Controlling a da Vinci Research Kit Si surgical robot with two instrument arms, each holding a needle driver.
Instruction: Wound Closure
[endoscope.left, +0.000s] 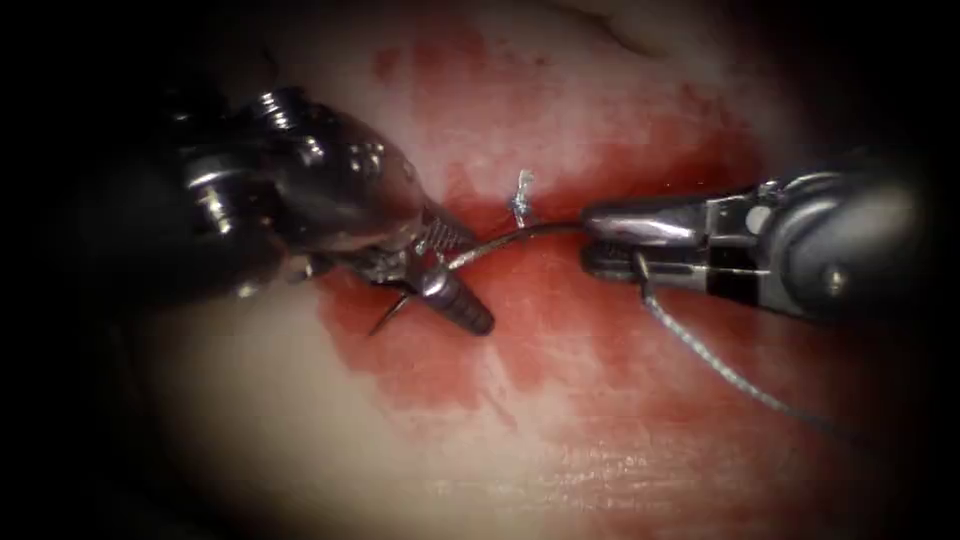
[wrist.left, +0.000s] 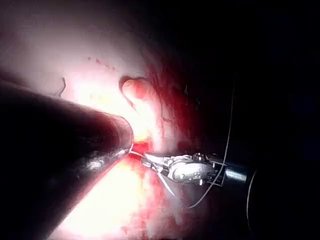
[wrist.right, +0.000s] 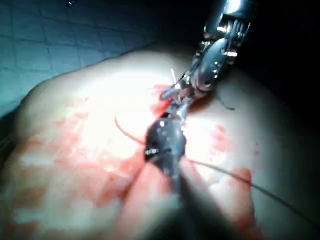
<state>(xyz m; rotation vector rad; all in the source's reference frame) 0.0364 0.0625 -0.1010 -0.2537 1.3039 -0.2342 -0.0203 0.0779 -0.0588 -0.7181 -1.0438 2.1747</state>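
Pale tissue (endoscope.left: 300, 440) fills the background, stained across the middle by red fluid (endoscope.left: 560, 330) that spreads around the cut.

Left hand (endoscope.left: 440, 265): comes in from the endoscope view's left, its jaws open around the needle (endoscope.left: 500, 240) near the pointed end. The needle tip (endoscope.left: 385, 322) sticks out below and left of the jaws, clear of the tissue surface as far as can be seen.

Right hand (endoscope.left: 600, 240): comes in from the right, jaws closed on the needle's other end, near where the thread (endoscope.left: 720, 365) joins. So the needle spans between the two hands, its curve arching over the red patch; whether any part sits in the tissue cannot be told.

Thread: runs from under the right hand's jaws down and to the right over the tissue, slack, out toward the dark edge.

Cut end of thread (endoscope.left: 522, 195): a short pale tuft standing up from the tissue just above the needle's middle, between the two hands.

Right wrist view: right hand (wrist.right: 172, 117) meets the left hand (wrist.right: 182, 92) tip to tip over the red fluid, thread (wrist.right: 240, 180) trailing away.
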